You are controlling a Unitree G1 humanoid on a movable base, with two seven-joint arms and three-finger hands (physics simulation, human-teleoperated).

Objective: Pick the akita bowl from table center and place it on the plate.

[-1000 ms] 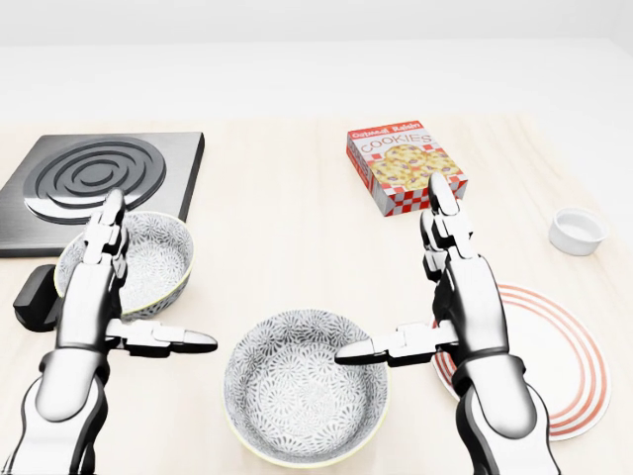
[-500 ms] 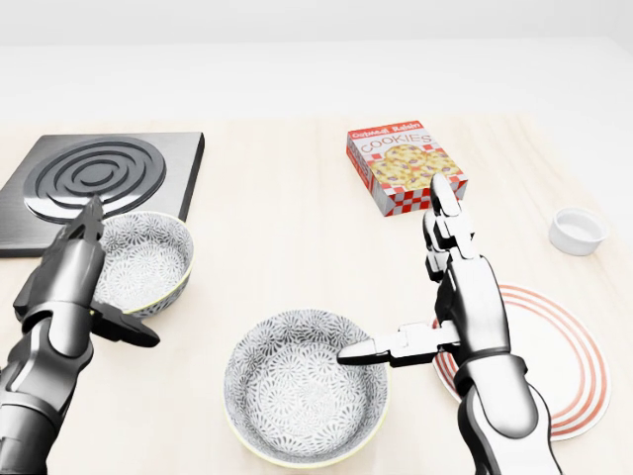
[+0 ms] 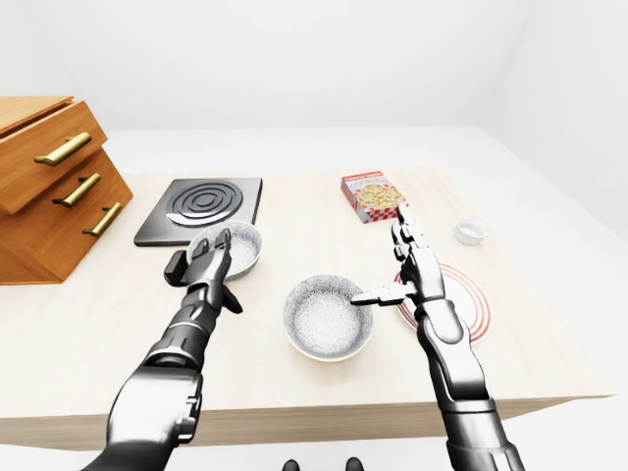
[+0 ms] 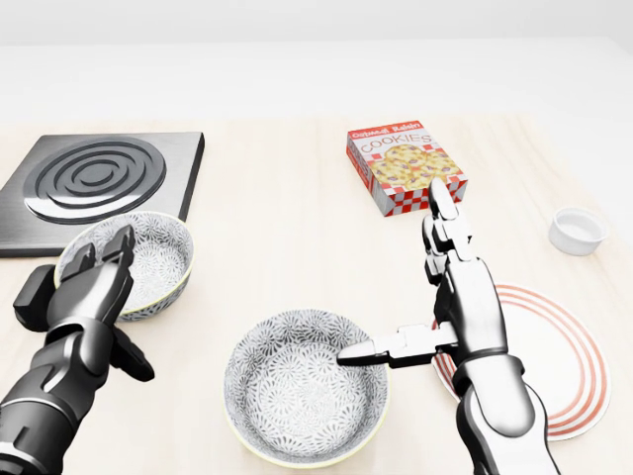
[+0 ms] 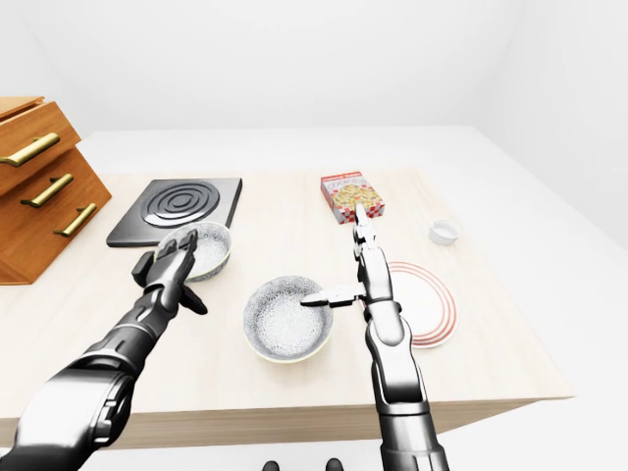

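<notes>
The akita bowl (image 4: 307,396), white with a grey speckled pattern, sits on the table at the bottom centre of the head view. My right hand (image 4: 396,282) is open at the bowl's right side. Its fingers (image 4: 440,213) point up the view and its thumb (image 4: 371,350) reaches left over the bowl's right rim. The white plate with red rings (image 4: 559,361) lies just right of that hand, partly hidden by my forearm. My left hand (image 4: 119,307) is open at the lower left, its fingers over the lower rim of a second patterned bowl (image 4: 148,252).
A black stove plate (image 4: 94,178) lies at the upper left, with a cookie box (image 4: 406,168) at the upper centre and a small white ramekin (image 4: 578,230) at the right. A small dark object (image 4: 30,295) sits left of the second bowl. A wooden drawer cabinet (image 3: 49,186) stands at the far left.
My left hand has turned and pulled back toward the lower left, its thumb no longer pointing at the centre bowl. The right hand and both bowls have stayed in place.
</notes>
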